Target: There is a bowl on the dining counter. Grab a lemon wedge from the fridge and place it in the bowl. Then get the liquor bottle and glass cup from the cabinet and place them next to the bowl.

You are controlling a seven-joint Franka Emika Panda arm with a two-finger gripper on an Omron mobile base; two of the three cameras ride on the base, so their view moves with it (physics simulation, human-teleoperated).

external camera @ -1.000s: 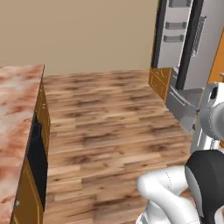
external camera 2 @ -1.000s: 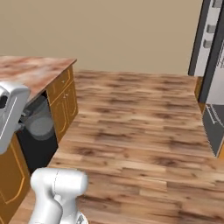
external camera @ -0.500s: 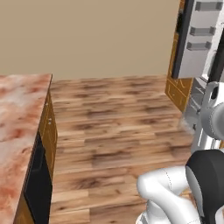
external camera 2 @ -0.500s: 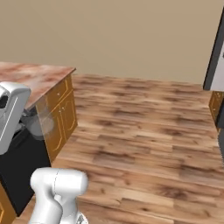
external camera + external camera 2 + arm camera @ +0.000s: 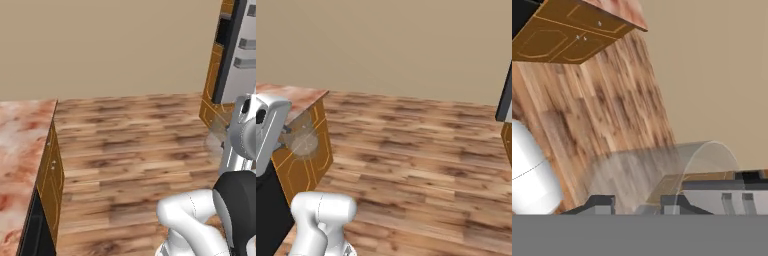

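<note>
My gripper (image 5: 637, 205) is shut on the glass cup (image 5: 677, 170), a clear tumbler that lies sideways between the two dark fingertips (image 5: 599, 202). From the right base view the same glass cup (image 5: 303, 140) hangs beside the white hand at the left edge, in front of the counter's wooden end. It shows faintly as a clear shape (image 5: 217, 137) next to the hand in the left base view. The bowl, the lemon wedge and the liquor bottle are out of view. The fridge (image 5: 242, 45) stands at the far right with its grey door open.
A marble-topped counter (image 5: 20, 150) with wooden cupboard fronts (image 5: 303, 165) runs along the left. Between it and the fridge side, a wood plank floor (image 5: 135, 150) stretches to a plain beige wall (image 5: 406, 45).
The whole picture has swung with the base: the counter now sits nearer and the fridge has slid toward the right edge. The glass cup stays in the gripper as before.
</note>
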